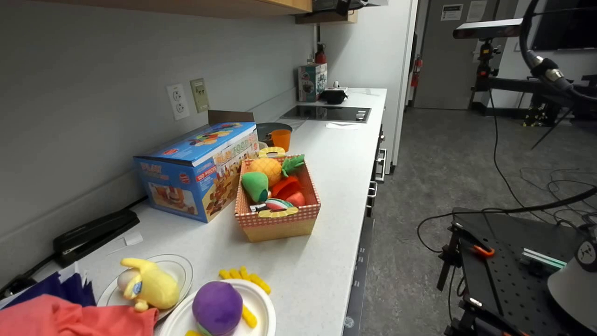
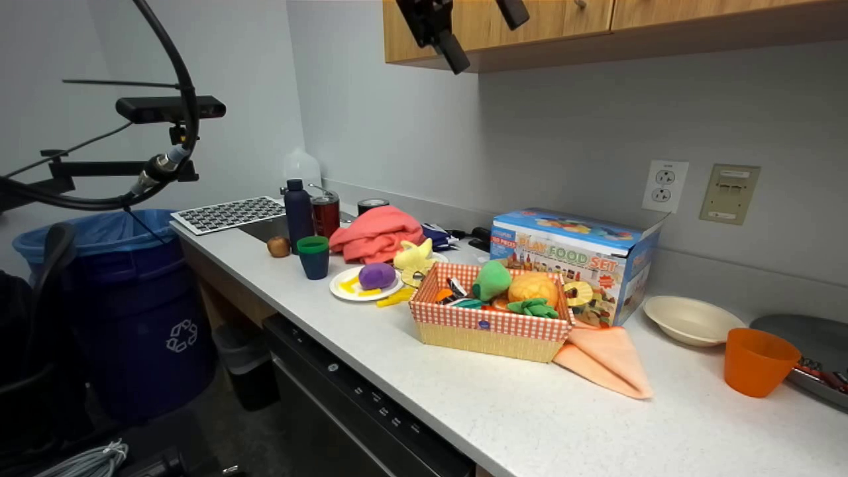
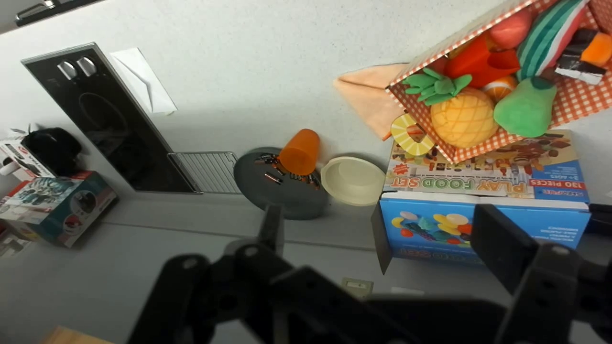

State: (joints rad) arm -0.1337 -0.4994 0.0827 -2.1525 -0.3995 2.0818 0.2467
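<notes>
- My gripper point(image 2: 487, 46) hangs high over the table point(image 1: 322, 261), spread wide and holding nothing; that height, I judge, leaves it clear of everything below.
- I see 1 basket point(image 2: 490, 339) between 1 box point(image 1: 200, 172) and the table's front edge; its raised sides probably stop its contents from rolling away.
- The box sits toward the table's back edge, likely to be out of the way.
- In the basket I count 1 pineapple point(image 3: 464, 119), 1 green pear point(image 3: 526, 110), 1 watermelon slice point(image 3: 542, 40), 1 orange slice point(image 3: 499, 89) and 1 red carton point(image 3: 483, 62); other pieces are partly hidden.
- It has 2 yellow ring handles point(image 1: 278, 213), 1 at each end, presumably for lifting.
- Toward the cooktop point(image 1: 326, 112) I count 1 orange cup point(image 2: 758, 364), upright, and 1 cream bowl point(image 3: 354, 181).
- Toward the table's opposite end, 1 white plate point(image 1: 267, 305) carries 1 purple plush point(image 1: 217, 308) and 1 clear plate point(image 1: 184, 267) carries 1 yellow plush point(image 1: 161, 287), perhaps to stop them rolling off.
</notes>
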